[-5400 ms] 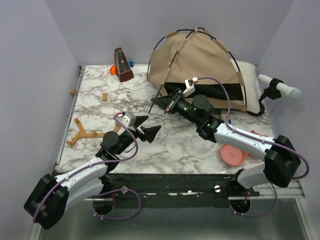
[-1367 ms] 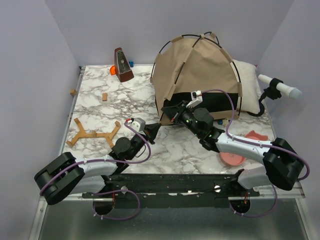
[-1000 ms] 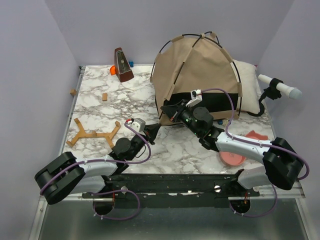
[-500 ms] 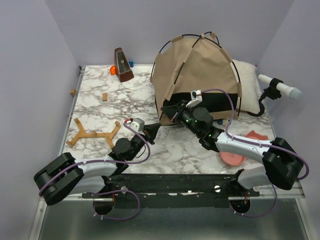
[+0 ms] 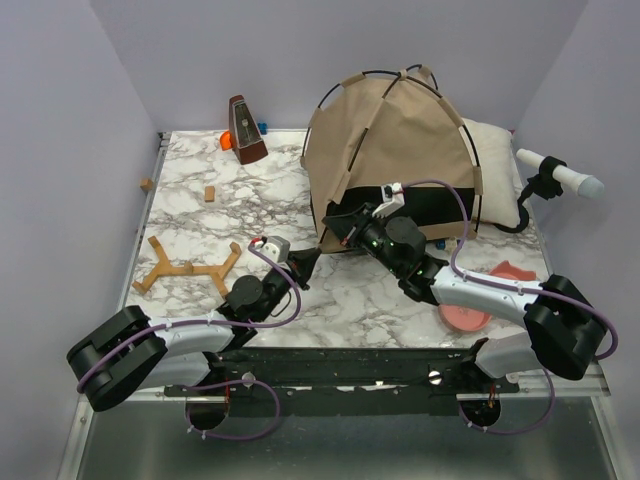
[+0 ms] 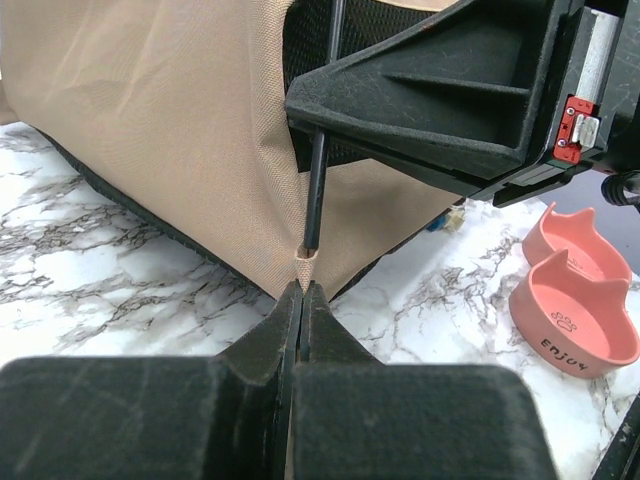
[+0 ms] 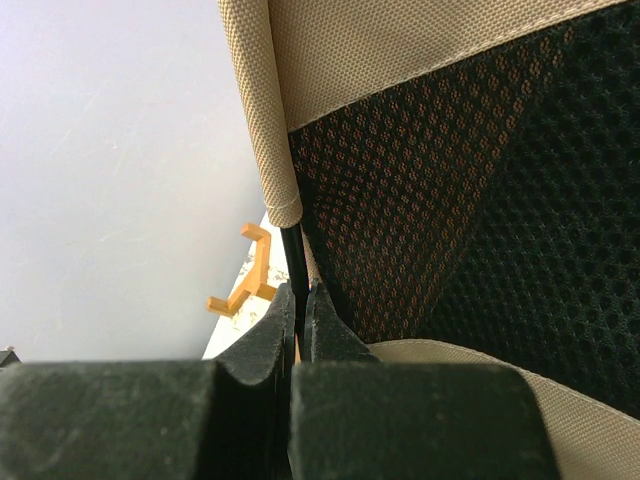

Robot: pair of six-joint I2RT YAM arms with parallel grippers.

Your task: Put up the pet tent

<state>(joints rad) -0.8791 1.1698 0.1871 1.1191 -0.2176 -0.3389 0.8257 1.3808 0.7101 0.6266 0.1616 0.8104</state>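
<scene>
Left gripper (image 6: 301, 290): pressing together at pet tent (image 5: 390, 130) corner, possibly nipping fabric.
Right gripper (image 7: 298, 295): pinching black pole (image 6: 314, 195).

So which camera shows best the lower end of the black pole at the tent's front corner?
Left wrist view: the pole reaches the pet tent corner in plain sight. Right wrist view shows only a short piece leaving its tan sleeve into the right gripper. Top view: that end is too small to tell.
</scene>
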